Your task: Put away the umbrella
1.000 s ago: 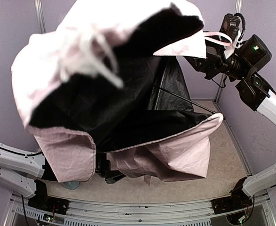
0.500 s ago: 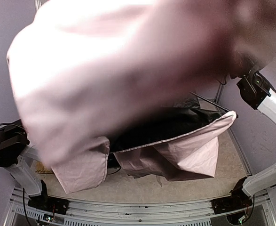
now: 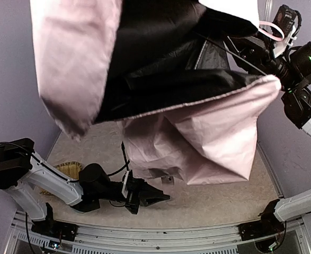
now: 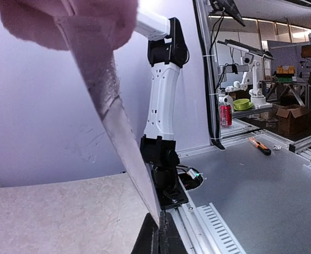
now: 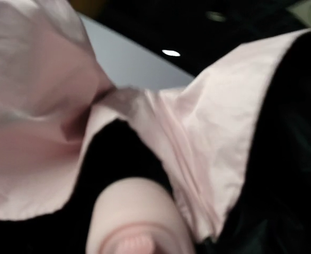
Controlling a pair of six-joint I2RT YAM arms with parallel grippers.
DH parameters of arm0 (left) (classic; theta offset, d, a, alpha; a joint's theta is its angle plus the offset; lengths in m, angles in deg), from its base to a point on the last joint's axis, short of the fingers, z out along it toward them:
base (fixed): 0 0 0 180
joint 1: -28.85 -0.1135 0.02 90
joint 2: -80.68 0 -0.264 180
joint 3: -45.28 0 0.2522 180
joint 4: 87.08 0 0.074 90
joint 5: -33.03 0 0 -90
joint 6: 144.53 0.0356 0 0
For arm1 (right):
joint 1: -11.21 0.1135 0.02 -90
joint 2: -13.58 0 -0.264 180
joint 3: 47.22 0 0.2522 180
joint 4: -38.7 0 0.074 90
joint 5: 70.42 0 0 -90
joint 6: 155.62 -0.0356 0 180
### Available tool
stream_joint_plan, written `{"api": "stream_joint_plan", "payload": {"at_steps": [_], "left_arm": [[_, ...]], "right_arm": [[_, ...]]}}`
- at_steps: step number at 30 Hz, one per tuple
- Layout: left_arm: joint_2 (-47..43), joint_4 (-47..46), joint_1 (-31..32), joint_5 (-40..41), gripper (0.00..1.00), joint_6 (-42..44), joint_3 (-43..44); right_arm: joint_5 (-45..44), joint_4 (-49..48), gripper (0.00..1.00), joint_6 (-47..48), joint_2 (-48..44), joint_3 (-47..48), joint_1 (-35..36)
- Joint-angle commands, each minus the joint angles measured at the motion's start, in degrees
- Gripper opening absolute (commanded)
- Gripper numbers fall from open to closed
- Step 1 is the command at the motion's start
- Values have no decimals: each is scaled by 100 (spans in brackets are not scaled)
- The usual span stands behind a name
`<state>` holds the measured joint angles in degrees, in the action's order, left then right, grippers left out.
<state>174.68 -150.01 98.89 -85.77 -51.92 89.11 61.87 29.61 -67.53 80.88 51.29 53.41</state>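
Observation:
The umbrella [image 3: 208, 132] hangs half open over the table, pale pink outside with black lining [image 3: 160, 58] and a thin black shaft [image 3: 234, 55]. My right gripper [image 3: 261, 50] holds it up at the top right, with the pink strap [image 3: 272, 29] looped above it. The right wrist view is filled by the rounded pink handle [image 5: 136, 211] and folds of fabric [image 5: 208, 121]; its fingers are hidden. My left gripper [image 3: 158, 198] lies low over the table beneath the canopy. It is shut [image 4: 159, 233] on a thin strap hanging from the canopy.
A woven yellowish tray [image 3: 65, 169] lies on the table at the left, behind my left arm. Purple walls close in the sides and back. The right arm's base [image 4: 163, 159] stands on the near rail [image 3: 160, 235].
The canopy swung through a blur and now hangs higher and further right. My left arm came out from under it, reached low across the table, and its gripper closed on a thin hanging strap.

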Motion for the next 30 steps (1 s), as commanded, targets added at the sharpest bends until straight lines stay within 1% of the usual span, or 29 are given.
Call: {"api": "stream_joint_plan", "payload": {"at_steps": [1, 4, 6, 9, 13, 17, 20, 23, 25, 28, 30], "left_arm": [[-851, 332, 638, 499, 0, 413, -410], [-1513, 1637, 1349, 1409, 0, 1275, -286], [-1835, 2178, 1776, 1912, 0, 1684, -224], [-2106, 2510, 2020, 2209, 0, 1785, -215], [-2188, 2724, 2152, 2387, 0, 1843, -202], [-2074, 2570, 2135, 2689, 0, 1994, -378], [-1903, 2425, 2006, 2639, 0, 1937, -441], [-1706, 2314, 1943, 2618, 0, 1908, -364], [-1462, 2138, 1798, 2641, 0, 1875, -296], [-970, 1816, 1289, 2535, 0, 1797, -159], [-521, 1459, 811, 2455, 0, 1704, -61]], "right_arm": [[-2089, -260, 0, -279, -133, -87, -53], [-2946, -610, 0, -375, -175, -416, -62], [-3291, -826, 0, -449, -119, -585, -62], [-3382, -1115, 0, -538, 84, -705, -62], [-3145, -1315, 0, -572, 298, -678, -62], [-2752, -1347, 0, -636, 362, -607, -62], [-2472, -1362, 0, -731, 345, -588, -62], [-2334, -1306, 0, -779, 353, -619, -62], [-2079, -1413, 0, -813, 393, -684, -62], [-1195, -1734, 0, -947, 592, -699, -12], [-368, -2122, 0, -1049, 702, -724, 74]]}}
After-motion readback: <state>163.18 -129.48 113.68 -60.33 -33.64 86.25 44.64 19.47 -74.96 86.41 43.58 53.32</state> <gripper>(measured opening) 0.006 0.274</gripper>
